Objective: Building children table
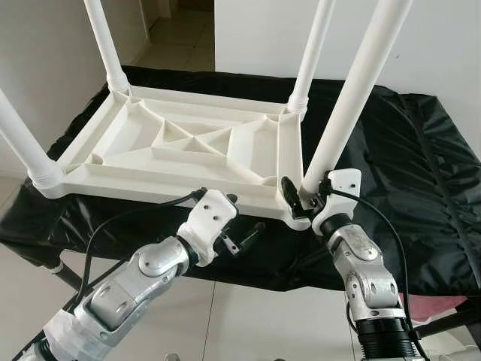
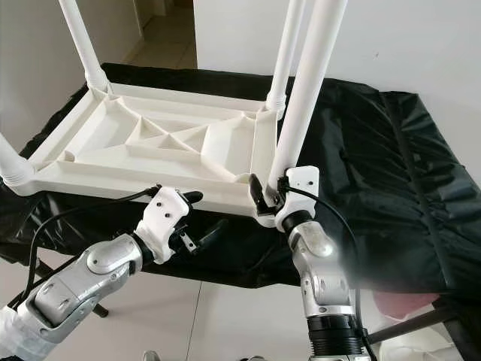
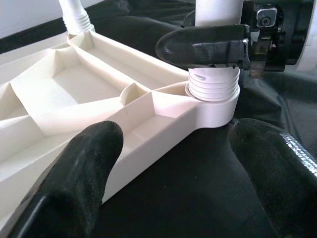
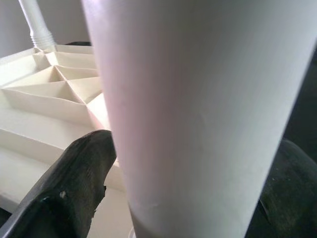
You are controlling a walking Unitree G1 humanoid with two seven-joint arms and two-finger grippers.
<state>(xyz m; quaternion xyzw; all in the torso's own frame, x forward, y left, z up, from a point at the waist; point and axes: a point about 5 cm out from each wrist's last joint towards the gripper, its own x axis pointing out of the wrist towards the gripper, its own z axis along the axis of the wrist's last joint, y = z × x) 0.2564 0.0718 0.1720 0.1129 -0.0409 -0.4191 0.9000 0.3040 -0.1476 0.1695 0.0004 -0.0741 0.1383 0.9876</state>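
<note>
Tabletop, white plastic and turned underside-up, lies on a black cloth spread over a low stand, its ribbed belly showing. All four white legs stand in the corner sockets: one at about ten o'clock, one at one o'clock, one out at nine o'clock, and the near-right leg at about four o'clock of the top, which leans a little toward the camera.

The right gripper is the one at work. Its two black fingers sit on either side of the near-right leg just above the threaded collar, and from the right wrist view they look pressed against the tube, so I would call it clamped on that leg. The left gripper hangs just off the front edge of the tabletop, at about six o'clock, its fingers spread apart with nothing between them, pointed toward that same corner socket.

To my eye this is the last step: seating or tightening the fourth leg. Some thread is exposed above the socket, so I would guess it is not fully home. The next move probably calls for turning the leg while keeping it upright, and the free gripper could steady the front edge so the top does not slide on the cloth.
</note>
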